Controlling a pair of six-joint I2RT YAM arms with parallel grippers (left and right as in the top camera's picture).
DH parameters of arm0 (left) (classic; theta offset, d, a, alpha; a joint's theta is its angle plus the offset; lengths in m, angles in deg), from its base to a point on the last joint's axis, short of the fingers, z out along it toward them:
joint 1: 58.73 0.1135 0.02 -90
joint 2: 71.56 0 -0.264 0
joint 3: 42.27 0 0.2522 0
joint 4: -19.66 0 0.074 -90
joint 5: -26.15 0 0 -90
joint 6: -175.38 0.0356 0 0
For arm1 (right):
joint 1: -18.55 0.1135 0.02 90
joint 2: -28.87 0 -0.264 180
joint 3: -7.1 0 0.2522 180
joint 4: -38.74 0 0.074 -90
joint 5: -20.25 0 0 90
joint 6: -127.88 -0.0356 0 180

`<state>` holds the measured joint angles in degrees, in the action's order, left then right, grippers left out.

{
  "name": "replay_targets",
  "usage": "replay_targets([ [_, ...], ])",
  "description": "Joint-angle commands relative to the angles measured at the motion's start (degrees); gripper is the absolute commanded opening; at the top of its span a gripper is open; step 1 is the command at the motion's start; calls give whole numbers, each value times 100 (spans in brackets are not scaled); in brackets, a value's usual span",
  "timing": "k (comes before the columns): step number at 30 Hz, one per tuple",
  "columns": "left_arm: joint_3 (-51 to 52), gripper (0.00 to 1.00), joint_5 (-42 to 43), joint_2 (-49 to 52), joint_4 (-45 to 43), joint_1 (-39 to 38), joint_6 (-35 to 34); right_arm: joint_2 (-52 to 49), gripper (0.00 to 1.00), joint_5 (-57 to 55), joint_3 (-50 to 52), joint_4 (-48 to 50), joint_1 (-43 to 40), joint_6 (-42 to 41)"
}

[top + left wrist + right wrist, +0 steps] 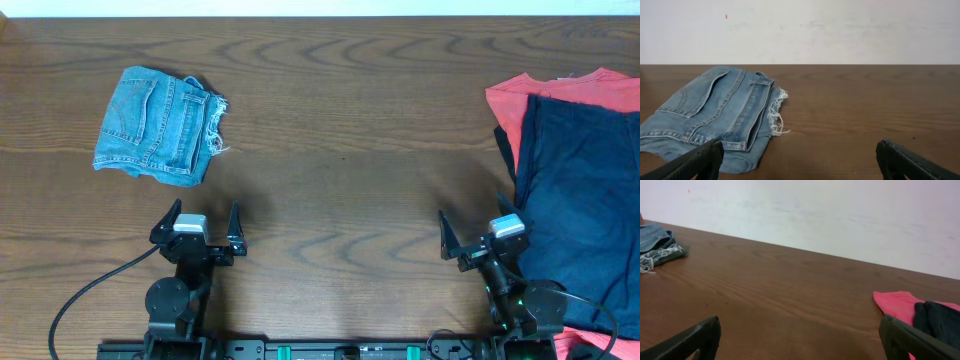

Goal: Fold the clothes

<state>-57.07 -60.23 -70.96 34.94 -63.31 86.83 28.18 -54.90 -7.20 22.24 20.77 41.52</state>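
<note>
Left gripper (207, 207): jaws spread wide, nothing between them, parked at the near edge of the wooden table (340, 150). Left wrist view shows both fingers (690, 162) apart over bare wood.

Light-blue jeans (155, 125): far left of the table, folded into a compact bundle, back pocket up, frayed whitish hem on its right side. They lie beyond the left gripper, clear of it.

Right gripper (472, 212): also released, holding nothing, near edge on the right side.

Far right: dark navy garment (585, 190) laid over a red-orange garment (520, 95), just beside the right gripper.
</note>
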Motion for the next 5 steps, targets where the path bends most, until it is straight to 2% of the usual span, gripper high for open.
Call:
replay_targets([
  [1,81,98,-24,-37,210,28,-48,35,99,42,22,-2,44,72],
  [5,81,98,-24,-37,210,28,-50,35,99,42,22,-2,44,72],
])
